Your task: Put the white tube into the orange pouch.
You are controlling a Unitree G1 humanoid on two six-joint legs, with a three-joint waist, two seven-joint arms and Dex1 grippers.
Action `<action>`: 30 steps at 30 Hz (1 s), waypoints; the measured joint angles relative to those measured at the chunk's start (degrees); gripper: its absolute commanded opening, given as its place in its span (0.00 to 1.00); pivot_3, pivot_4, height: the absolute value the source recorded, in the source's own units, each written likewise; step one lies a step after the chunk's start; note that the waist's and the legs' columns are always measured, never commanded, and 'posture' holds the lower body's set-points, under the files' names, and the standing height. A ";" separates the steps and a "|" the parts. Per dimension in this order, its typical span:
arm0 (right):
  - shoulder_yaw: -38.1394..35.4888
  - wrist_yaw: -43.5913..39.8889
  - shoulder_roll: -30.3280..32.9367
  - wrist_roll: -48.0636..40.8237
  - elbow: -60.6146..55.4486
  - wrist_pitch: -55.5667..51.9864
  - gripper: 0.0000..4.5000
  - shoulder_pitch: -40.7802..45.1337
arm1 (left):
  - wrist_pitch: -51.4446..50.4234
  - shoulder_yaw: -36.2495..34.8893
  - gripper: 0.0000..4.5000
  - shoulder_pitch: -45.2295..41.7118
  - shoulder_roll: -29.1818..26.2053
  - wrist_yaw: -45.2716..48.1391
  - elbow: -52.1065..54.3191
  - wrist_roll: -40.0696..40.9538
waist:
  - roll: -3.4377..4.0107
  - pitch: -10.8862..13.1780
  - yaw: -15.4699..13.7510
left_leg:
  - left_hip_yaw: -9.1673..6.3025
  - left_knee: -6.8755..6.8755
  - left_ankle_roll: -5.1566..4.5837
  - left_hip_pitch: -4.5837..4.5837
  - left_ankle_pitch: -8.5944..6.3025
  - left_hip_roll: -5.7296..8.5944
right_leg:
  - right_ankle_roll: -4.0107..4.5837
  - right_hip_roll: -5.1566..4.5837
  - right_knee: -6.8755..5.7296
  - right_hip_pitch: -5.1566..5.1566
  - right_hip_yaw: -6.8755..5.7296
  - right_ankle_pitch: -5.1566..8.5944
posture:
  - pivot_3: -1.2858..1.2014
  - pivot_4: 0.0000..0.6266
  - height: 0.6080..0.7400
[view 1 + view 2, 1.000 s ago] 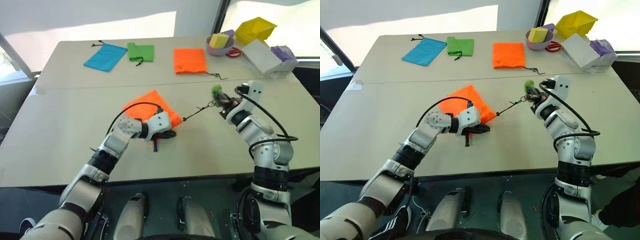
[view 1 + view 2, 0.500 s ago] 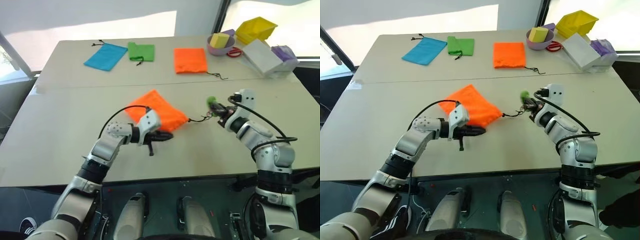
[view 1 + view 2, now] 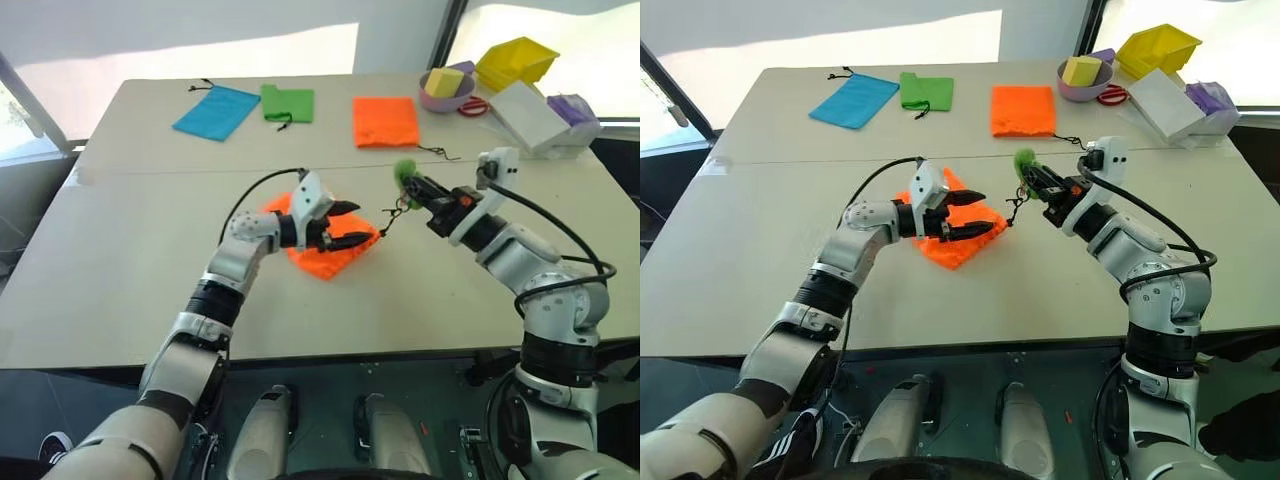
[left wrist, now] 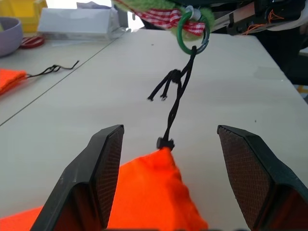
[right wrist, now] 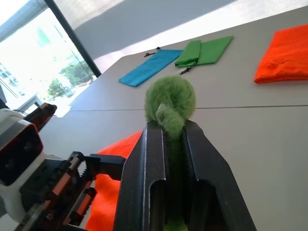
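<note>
Your working room is the bare front half of the desk (image 3: 120,290): nothing lies between the orange pouch (image 3: 325,250) and the near edge, and the desk is open to both sides of it. The far half is the crowded part. Along the far edge lie a blue pouch (image 3: 213,110), a green pouch (image 3: 286,103) and a second orange pouch (image 3: 385,121); at the far right corner stand a lilac bowl (image 3: 447,92) with a yellow block (image 3: 439,80) in it, red scissors (image 3: 472,104), a white box (image 3: 528,113) and a yellow bin (image 3: 518,62).

The orange pouch lies rumpled at mid-desk, and its dark cord (image 4: 175,108) rises from its corner to a green ring (image 4: 192,36). You cannot see the white tube from here; whether it sits inside the pouch cannot be told.

Your left end effector (image 3: 345,222) now stands apart, one finger to each side of the pouch's corded corner in the wrist view; a second ago it was closed at the pouch's near edge. Your right end effector (image 3: 410,183) stays clamped on the fuzzy green tuft (image 5: 170,103) at the ring end of the cord, and it has swung left toward the pouch. The pouch has bunched since then.
</note>
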State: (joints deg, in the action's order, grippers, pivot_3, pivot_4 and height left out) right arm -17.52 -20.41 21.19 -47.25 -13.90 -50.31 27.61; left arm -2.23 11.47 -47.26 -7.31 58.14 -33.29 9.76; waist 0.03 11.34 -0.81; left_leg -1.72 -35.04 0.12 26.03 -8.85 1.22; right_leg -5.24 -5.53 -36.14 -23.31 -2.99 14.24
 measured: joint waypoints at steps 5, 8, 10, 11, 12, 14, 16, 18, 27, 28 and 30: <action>0.17 0.82 0.03 -2.61 -2.22 -1.04 0.00 -0.19 | 4.55 0.42 0.76 -2.32 3.42 -0.33 -6.80 -1.12 | 0.00 0.00 0.17 | 0.00 -0.08 -0.01 0.23 0.00 0.00 | -0.24 0.03 -0.03 -0.19 -0.03 -0.14 | 0.52 0.24 1.00; 0.21 1.61 -0.07 -2.86 -2.27 -1.05 0.00 -0.57 | 7.49 0.34 0.76 -3.66 4.79 -1.81 -10.46 -2.27 | 0.00 0.00 0.09 | 0.00 -0.11 -0.01 0.23 0.00 0.00 | -0.24 0.04 -0.06 -0.18 -0.09 -0.14 | 0.52 0.24 1.00; 0.35 2.03 -0.22 -3.03 -2.27 -1.04 0.00 -0.57 | 9.21 0.28 0.76 -4.97 6.24 -4.39 -14.04 -3.67 | 0.00 0.00 0.03 | -0.01 -0.17 -0.01 0.26 0.00 0.00 | -0.27 0.04 -0.06 -0.17 -0.10 -0.16 | 0.52 0.24 1.00; 0.47 2.17 -0.34 -3.03 -2.27 -1.03 0.00 -0.57 | 10.07 0.28 0.71 -5.58 6.86 -5.40 -15.43 -4.28 | 0.00 0.00 -0.02 | -0.01 -0.19 -0.01 0.29 0.00 0.02 | -0.30 0.03 -0.05 -0.17 -0.10 -0.18 | 0.52 0.24 1.00; 0.64 2.22 -0.39 -3.03 -2.27 -0.99 0.00 -0.57 | 10.66 0.28 0.65 -5.93 7.33 -6.00 -16.24 -4.58 | 0.00 0.00 -0.02 | -0.01 -0.20 -0.02 0.30 0.00 0.02 | -0.32 0.03 -0.04 -0.17 -0.10 -0.19 | 0.52 0.24 1.00; 0.88 2.26 -0.39 -3.01 -2.25 -0.71 0.00 -0.57 | 11.82 0.22 0.48 -6.56 8.01 -6.82 -17.32 -5.08 | 0.00 0.00 0.02 | 0.00 -0.20 -0.02 0.32 0.00 0.03 | -0.33 0.01 -0.02 -0.17 -0.09 -0.19 | 0.52 0.24 1.00; 0.90 2.26 -0.38 -2.93 -2.22 -0.45 0.00 -0.57 | 12.82 0.16 0.28 -6.62 8.25 -7.34 -17.43 -5.46 | 0.00 0.00 0.04 | -0.01 -0.19 -0.03 0.32 0.00 0.03 | -0.34 0.01 -0.01 -0.17 -0.10 -0.19 | 0.52 0.24 1.00; 0.91 2.31 -0.37 -2.79 -2.11 -0.39 0.00 -0.57 | 13.16 0.08 0.06 -6.62 8.49 -7.90 -17.95 -5.67 | 0.00 0.00 0.04 | 0.00 -0.19 -0.02 0.31 0.00 0.03 | -0.34 0.03 -0.03 -0.18 -0.12 -0.20 | 0.52 0.24 1.00; 0.02 6.67 -0.32 2.26 4.30 4.24 0.00 -0.33 | 11.70 2.31 0.06 -5.87 7.02 -6.17 -18.04 -9.40 | 0.00 0.00 0.06 | 0.08 -0.21 -0.03 0.31 0.00 0.03 | -0.32 0.03 -0.04 -0.17 -0.13 -0.21 | 0.52 0.24 1.00; 0.23 6.65 0.05 3.42 4.93 4.67 0.00 -0.51 | 11.47 2.98 0.06 -5.17 6.54 -4.50 -16.58 -9.55 | 0.00 0.00 0.07 | 0.09 -0.20 -0.03 0.31 0.00 0.03 | -0.32 0.03 -0.04 -0.17 -0.13 -0.20 | 0.52 0.24 1.00; 0.69 6.14 0.87 4.81 5.07 5.16 0.00 -1.11 | 10.06 3.53 0.06 -4.62 6.03 -2.06 -14.75 -9.62 | 0.01 0.00 0.05 | 0.08 -0.18 -0.03 0.31 0.00 0.02 | -0.31 0.03 -0.04 -0.18 -0.13 -0.20 | 0.52 0.24 1.00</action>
State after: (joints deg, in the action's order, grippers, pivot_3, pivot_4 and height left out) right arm -16.83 -14.27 22.06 -42.44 -8.82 -45.15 26.50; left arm 7.82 15.00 -51.88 -1.28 56.08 -48.04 0.14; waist 0.04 11.34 -0.76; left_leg -1.63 -35.22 0.10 26.34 -8.86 1.24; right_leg -5.55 -5.49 -36.18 -23.49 -3.12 14.04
